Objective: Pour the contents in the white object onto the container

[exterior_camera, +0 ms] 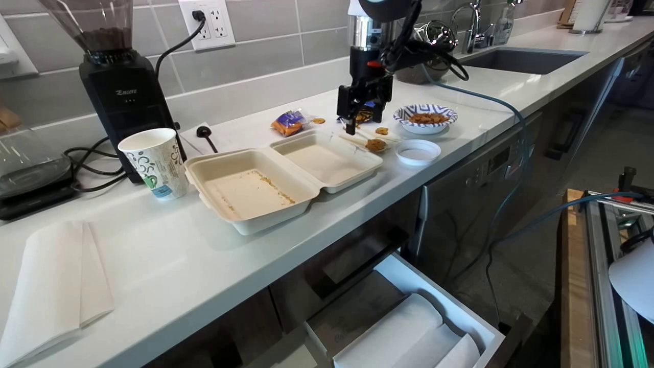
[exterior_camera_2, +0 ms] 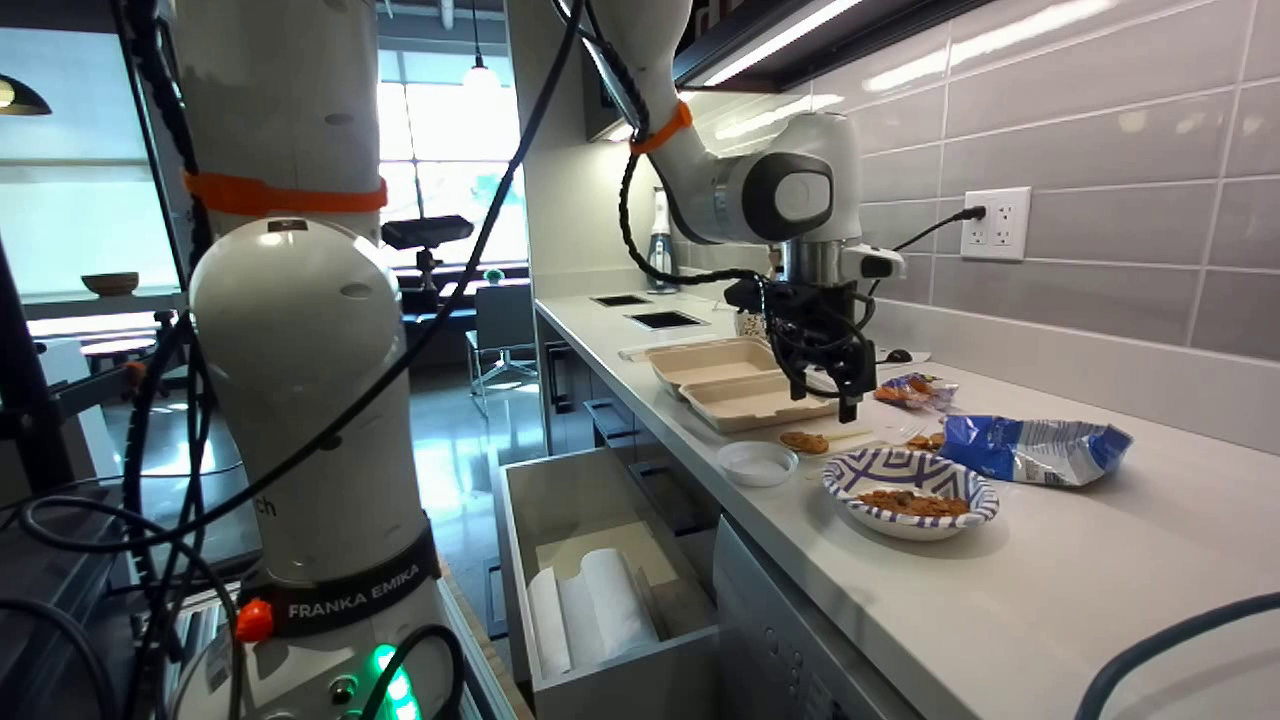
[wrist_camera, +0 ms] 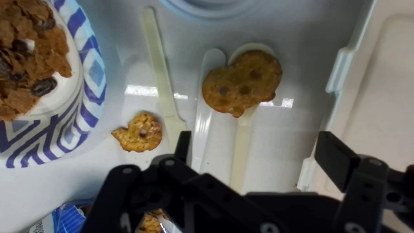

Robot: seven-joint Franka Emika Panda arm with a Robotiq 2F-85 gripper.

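Observation:
A small, low white cup (exterior_camera: 418, 153) stands upright on the counter between the foam box and the patterned bowl. Its inside looks plain white. It also shows in an exterior view (exterior_camera_2: 757, 464) and, cut off, at the wrist view's top edge (wrist_camera: 212, 7). The off-white foam box (exterior_camera: 327, 188) lies open, both halves flat, with brown crumbs in one half. It shows in an exterior view (exterior_camera_2: 765, 408), and one edge is at the right of the wrist view (wrist_camera: 372, 97). My gripper (exterior_camera: 365, 118) is open and empty, pointing down above the cutlery beside the box (wrist_camera: 257, 150).
A patterned bowl (exterior_camera_2: 910, 480) holds brown flakes. A cookie (wrist_camera: 242, 82) lies on a spoon, near a knife (wrist_camera: 158, 64) and another cookie piece (wrist_camera: 139, 132). Snack bags (exterior_camera_2: 1035, 450) lie by the wall. A paper cup (exterior_camera: 156, 163) and grinder (exterior_camera: 130, 102) stand beyond the box. A drawer (exterior_camera: 403, 317) is open.

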